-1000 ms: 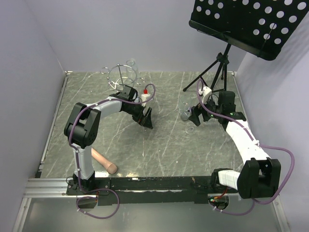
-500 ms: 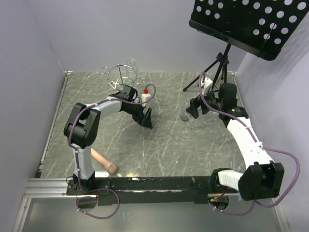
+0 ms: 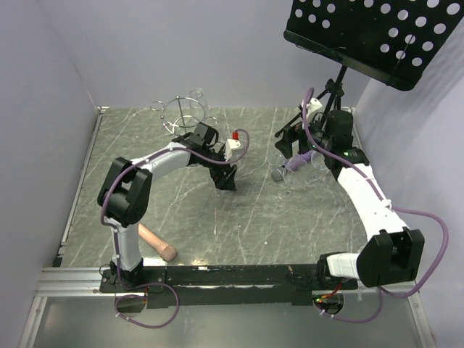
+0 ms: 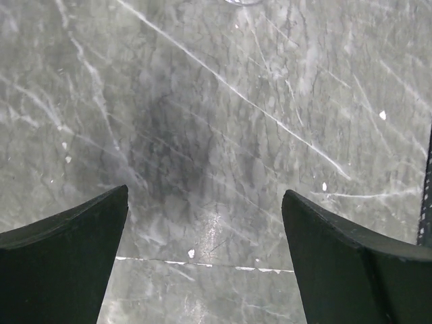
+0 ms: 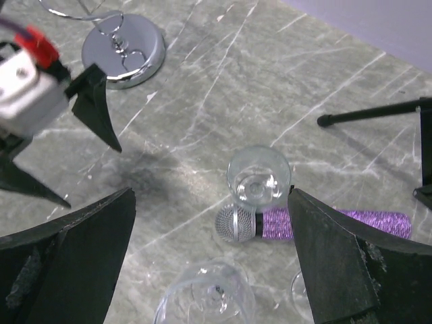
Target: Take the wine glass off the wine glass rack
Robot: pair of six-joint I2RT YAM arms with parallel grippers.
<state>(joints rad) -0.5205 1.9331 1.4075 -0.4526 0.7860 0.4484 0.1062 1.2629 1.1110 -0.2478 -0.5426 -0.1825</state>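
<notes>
I'm seeing the clear wine glass (image 5: 258, 177) standing upright on the grey marble-look worktop (image 3: 145, 188) toward the far right corner. It's well apart from the silver wire wine glass rack (image 3: 181, 116) by the far edge, left of middle. Right pincer (image 5: 211, 196) is hovering over it, spread wide and empty; left pincer (image 4: 204, 192) likewise. I'm judging removal essentially done. A purple-handled microphone (image 5: 297, 224) is lying just beside the glass, with a black perforated music stand (image 3: 377, 36) at the far right and pale walls around.

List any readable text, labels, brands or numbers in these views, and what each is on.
None: no view shows legible text.
The music stand shows only punched holes. The purple microphone, the wine glass rack and the white connector with its red tab bear no visible marking.
</notes>
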